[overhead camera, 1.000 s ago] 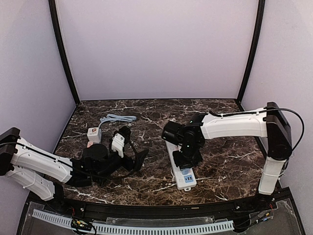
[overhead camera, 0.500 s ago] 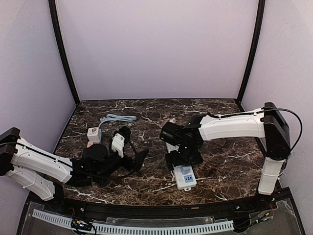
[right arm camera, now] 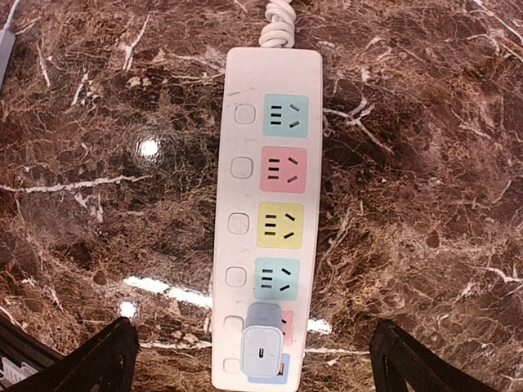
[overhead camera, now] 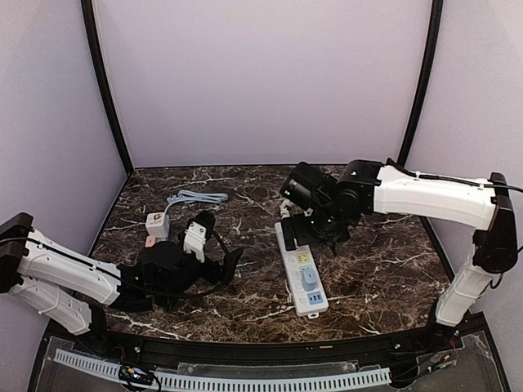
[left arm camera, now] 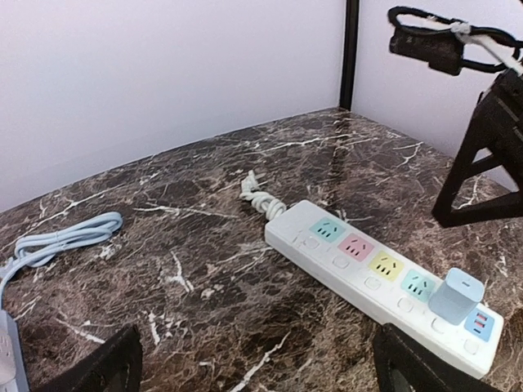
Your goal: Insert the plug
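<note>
The white power strip (overhead camera: 299, 263) lies on the marble table with its coloured sockets facing up. A pale blue-grey plug (overhead camera: 309, 278) stands seated in a socket near the strip's near end (right arm camera: 263, 349) (left arm camera: 454, 294). My right gripper (overhead camera: 314, 235) hangs open above the strip's far half. Its fingertips (right arm camera: 90, 363) straddle the strip well clear of the plug and hold nothing. My left gripper (overhead camera: 221, 242) hangs open and empty, well above the table left of the strip (left arm camera: 376, 278).
The strip's white cord (right arm camera: 278, 20) is bundled at its far end. A light blue cable (overhead camera: 196, 198) and a small white adapter box (overhead camera: 157, 224) lie at the back left. Purple walls and black posts enclose the table.
My right gripper has opened, let go of the plug, risen and drawn back toward the strip's far end. The plug stays standing in its socket. The left arm has barely moved.
</note>
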